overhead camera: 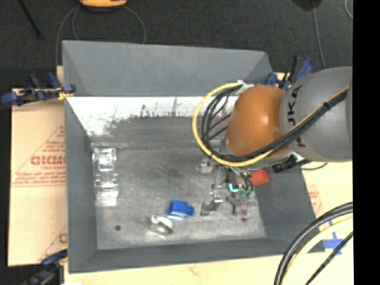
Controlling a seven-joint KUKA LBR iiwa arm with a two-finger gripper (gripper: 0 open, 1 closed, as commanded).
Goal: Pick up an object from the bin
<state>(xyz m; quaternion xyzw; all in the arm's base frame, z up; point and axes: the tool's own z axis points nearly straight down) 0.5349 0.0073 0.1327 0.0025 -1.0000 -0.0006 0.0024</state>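
Gripper [226,208] hung low at 4 o'clock of the grey bin [81,177], jaws apparently spread and empty, presumably poised to close. A small blue piece [180,208] lay near, at its 9 o'clock.

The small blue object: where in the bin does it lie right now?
In the camera view the small blue object lies low on the bin floor, just left of the gripper, with a pale silvery piece close at its lower left.
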